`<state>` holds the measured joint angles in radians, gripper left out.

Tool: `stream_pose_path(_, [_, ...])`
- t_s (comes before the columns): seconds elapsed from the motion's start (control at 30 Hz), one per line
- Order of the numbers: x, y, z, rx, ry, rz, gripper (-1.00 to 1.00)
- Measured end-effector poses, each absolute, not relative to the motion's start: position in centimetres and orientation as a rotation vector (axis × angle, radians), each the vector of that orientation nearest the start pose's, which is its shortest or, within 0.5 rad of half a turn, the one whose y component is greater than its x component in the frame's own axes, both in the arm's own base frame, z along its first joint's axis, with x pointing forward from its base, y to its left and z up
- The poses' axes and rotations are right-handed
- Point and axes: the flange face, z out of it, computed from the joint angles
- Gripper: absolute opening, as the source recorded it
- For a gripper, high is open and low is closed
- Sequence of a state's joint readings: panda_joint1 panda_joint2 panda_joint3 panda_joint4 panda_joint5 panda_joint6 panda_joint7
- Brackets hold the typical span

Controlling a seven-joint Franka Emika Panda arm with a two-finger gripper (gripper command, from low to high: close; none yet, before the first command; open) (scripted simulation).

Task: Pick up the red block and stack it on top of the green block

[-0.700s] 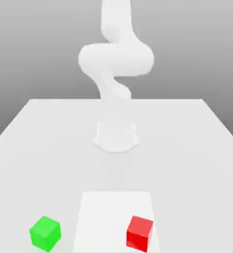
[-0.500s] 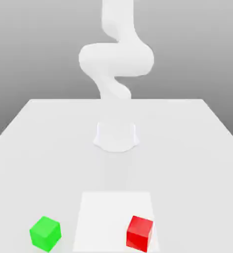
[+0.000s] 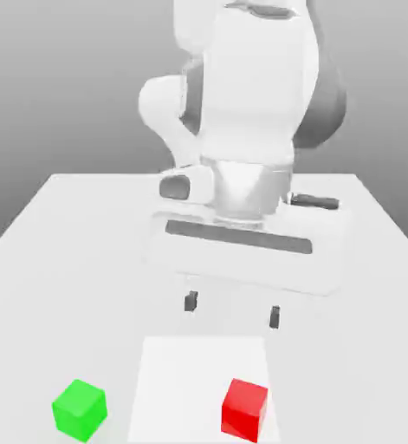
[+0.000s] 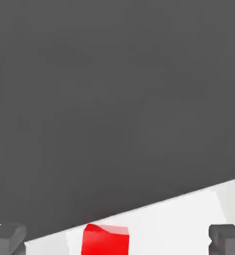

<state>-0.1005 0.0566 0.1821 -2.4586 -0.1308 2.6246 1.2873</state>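
The tool [image 3: 233,310] hangs above the desk [image 3: 86,286], its two dark fingertips [image 3: 275,317] set wide apart, with nothing held between them; the hand view agrees, with one of the fingertips at either side of the picture and a broad gap between; the red block [image 3: 244,410] sits on a white square patch [image 3: 181,381] on the desk, near the patch's edge on the exterior view's right, apart from the tool and nearer the exterior camera than it; in the hand view the red block [image 4: 105,241] lies in the span between the two fingertips, partly cut off by the frame; the green block [image 3: 80,410] rests directly on the desk, off the patch, toward the exterior view's left; the two blocks stand well apart, neither stacked on the other, each turned so that more than one side face is visible; the arm [image 3: 255,95], white with dark grey sections, reaches forward over the desk, and the wide white hand body [image 3: 242,260] above the fingertips carries a long dark slot and is slightly tilted across the exterior view
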Motion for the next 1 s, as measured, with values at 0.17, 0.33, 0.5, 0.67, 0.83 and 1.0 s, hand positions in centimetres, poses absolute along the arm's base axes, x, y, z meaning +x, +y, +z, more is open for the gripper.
stream_pose_path(0.17, [47.3, 5.4, 20.3, -2.637, 1.701, -0.015, 0.00])
stream_pose_path(0.33, [47.1, 5.5, 15.2, -2.636, 1.707, -0.001, -1.00])
stream_pose_path(0.5, [47.1, 5.5, 14.6, -2.636, 1.706, -0.002, -1.00])
stream_pose_path(0.67, [47.2, 5.5, 19.3, -2.635, 1.708, -0.002, -1.00])
stream_pose_path(0.83, [47.8, -4.4, 22.5, -2.354, 2.088, -0.004, -1.00])
stream_pose_path(1.0, [46.3, -15.6, 22.8, -1.957, 2.457, -0.001, -1.00])
